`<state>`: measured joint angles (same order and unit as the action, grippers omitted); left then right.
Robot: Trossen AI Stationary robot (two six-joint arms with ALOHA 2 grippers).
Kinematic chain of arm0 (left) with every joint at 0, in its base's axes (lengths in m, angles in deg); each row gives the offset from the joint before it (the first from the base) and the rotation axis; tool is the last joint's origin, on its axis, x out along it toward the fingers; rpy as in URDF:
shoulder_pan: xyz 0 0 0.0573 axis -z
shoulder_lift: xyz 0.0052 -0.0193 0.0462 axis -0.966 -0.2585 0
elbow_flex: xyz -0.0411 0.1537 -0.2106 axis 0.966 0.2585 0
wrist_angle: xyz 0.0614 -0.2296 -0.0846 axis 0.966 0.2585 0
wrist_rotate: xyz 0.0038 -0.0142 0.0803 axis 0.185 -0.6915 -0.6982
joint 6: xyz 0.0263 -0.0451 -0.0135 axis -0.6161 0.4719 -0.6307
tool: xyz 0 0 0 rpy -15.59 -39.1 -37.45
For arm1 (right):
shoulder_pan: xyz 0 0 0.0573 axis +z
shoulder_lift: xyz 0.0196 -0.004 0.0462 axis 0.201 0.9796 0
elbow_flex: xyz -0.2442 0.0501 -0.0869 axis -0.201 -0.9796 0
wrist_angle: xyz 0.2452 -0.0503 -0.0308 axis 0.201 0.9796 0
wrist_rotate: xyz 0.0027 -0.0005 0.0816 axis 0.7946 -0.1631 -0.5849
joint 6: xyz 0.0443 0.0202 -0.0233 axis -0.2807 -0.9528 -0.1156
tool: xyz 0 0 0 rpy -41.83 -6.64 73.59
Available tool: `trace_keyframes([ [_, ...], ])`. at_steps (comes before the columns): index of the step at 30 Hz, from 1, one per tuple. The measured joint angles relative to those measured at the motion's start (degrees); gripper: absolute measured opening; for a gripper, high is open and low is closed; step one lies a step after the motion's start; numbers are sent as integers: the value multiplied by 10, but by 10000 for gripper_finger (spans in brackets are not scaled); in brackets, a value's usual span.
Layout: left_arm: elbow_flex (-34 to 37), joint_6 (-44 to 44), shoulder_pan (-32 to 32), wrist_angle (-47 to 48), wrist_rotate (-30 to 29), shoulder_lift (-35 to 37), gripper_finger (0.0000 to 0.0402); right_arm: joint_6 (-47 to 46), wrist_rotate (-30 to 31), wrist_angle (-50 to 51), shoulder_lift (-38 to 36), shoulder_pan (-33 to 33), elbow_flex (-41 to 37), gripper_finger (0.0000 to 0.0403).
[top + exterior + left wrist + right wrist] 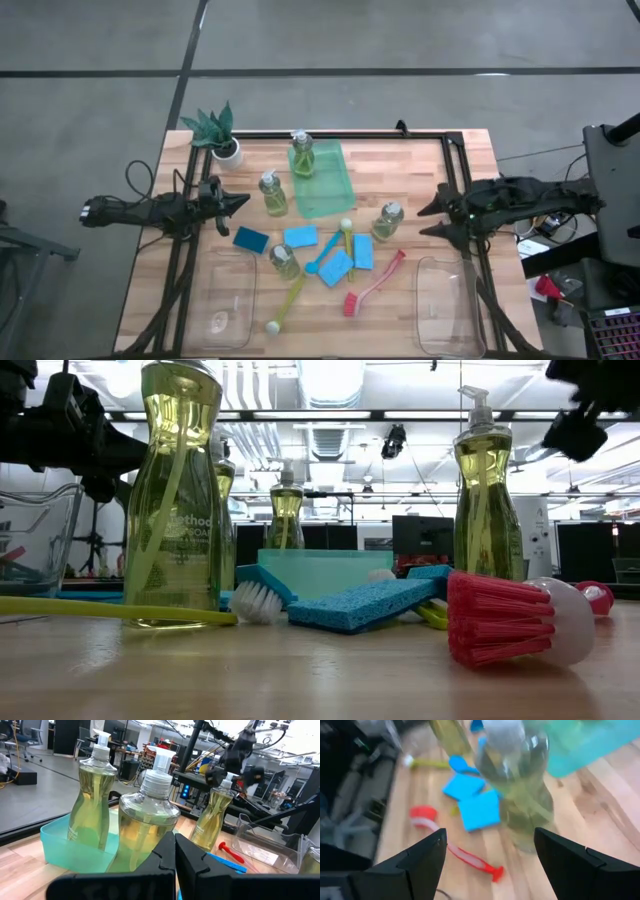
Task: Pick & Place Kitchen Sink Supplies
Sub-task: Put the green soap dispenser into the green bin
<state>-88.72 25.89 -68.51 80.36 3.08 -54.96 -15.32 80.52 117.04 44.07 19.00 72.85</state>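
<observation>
**On both sides of the green tray: two arms facing bottles, nothing yet held**

Around the translucent green plastic tray (325, 180) on the wooden table (420, 160) lie the supplies. One clear bottle of yellow-green liquid with a pale pump cap (302, 154) stands inside the tray at its far-left corner. A second such bottle (272, 193) stands just left of the tray, a third (388, 220) right of its near corner, and a fourth (284, 261) nearer the table's front edge. Blue rectangular sponges (300, 237) and slim red (375, 285), yellow (289, 300) and blue (322, 254) long-handled brushes lie scattered in front of the tray.

The left end effector (232, 203) hovers left of the tray, its fingers pressed together in its wrist view, empty. The second bottle stands upright directly ahead of it, closest of all; the left arm is clearly the nearer one for that bottle, though the fingers would have to part first.

The right end effector (432, 220) hovers right of the tray with fingers spread wide, holding nothing. The third bottle (520, 785) stands upright just ahead, off centre toward the right-hand finger in its wrist view, so a straight level approach toward the tray looks the likely next move.
</observation>
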Motion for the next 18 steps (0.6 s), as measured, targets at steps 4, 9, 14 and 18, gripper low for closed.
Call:
trace_keyframes([
  [4, 0, 0, 0, 0, 0, 0, 0, 9, 13, -49, 1, 0, -39, 286],
  [9, 0, 0, 0, 0, 0, 0, 0, -32, 35, -143, 26, 0, -65, 283],
  [14, 0, 0, 0, 0, 0, 0, 0, -31, 76, -144, 48, 0, -75, 283],
  [18, 0, 0, 0, 0, 0, 0, 0, -7, 90, -169, 61, 0, -83, 289],
])
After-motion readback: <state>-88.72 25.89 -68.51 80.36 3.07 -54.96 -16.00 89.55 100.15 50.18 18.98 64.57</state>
